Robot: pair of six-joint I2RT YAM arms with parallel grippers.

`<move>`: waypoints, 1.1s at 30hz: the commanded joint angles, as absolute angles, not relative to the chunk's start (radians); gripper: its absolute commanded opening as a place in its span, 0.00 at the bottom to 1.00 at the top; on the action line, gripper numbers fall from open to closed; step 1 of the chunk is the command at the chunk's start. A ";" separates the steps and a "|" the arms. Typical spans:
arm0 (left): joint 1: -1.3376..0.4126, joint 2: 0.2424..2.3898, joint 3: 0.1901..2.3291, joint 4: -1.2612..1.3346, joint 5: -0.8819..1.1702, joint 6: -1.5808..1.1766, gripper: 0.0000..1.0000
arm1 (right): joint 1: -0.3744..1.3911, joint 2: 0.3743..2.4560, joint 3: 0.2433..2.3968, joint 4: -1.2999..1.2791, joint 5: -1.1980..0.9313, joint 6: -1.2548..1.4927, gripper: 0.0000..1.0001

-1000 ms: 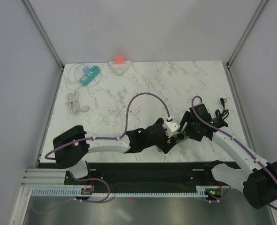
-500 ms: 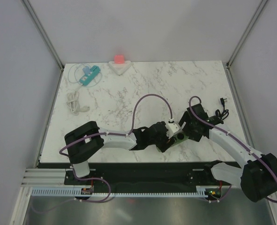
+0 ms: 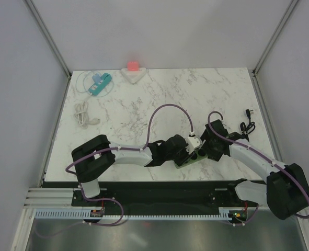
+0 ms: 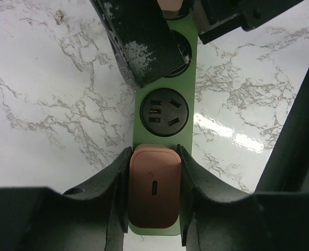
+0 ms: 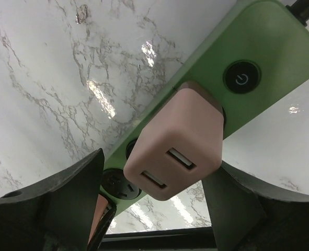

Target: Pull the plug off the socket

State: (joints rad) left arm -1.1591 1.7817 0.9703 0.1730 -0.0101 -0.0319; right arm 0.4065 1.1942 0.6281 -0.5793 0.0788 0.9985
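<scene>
A green socket strip [image 3: 192, 159] lies near the table's front edge, between both arms. In the left wrist view a small pink plug [image 4: 154, 191] sits in the strip's [image 4: 164, 140] end outlet. My left gripper [image 4: 154, 152] is shut on it, one finger pressed on each side. An empty outlet [image 4: 163, 112] lies just beyond. In the right wrist view a larger pink plug [image 5: 175, 141] with two slots stands beside the power button [image 5: 241, 78]. My right gripper [image 5: 155, 175] is open and straddles that plug, with a gap showing at its left finger.
At the back left lie a teal power strip [image 3: 100, 83] and a coiled white cable [image 3: 83, 114]. A red block on a white base [image 3: 133, 67] sits at the back edge. A black cable [image 3: 247, 121] trails at the right.
My left gripper has gone from wide open to shut on the small pink plug. Both arms have drawn in closer over the strip.
</scene>
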 commanded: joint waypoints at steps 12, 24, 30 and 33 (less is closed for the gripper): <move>-1.158 1.789 1.006 0.186 0.031 -0.048 0.02 | 0.451 1.065 0.690 -0.627 0.159 0.888 0.86; -1.158 1.787 1.000 0.204 0.011 -0.061 0.02 | 0.451 0.911 0.592 -0.526 0.003 0.782 0.41; -1.158 1.789 1.006 0.206 0.023 -0.066 0.02 | 0.451 1.018 0.604 -0.465 -0.058 0.703 0.16; -1.158 1.787 1.005 0.206 0.020 -0.066 0.02 | 0.449 1.061 0.606 -0.462 -0.068 0.684 0.06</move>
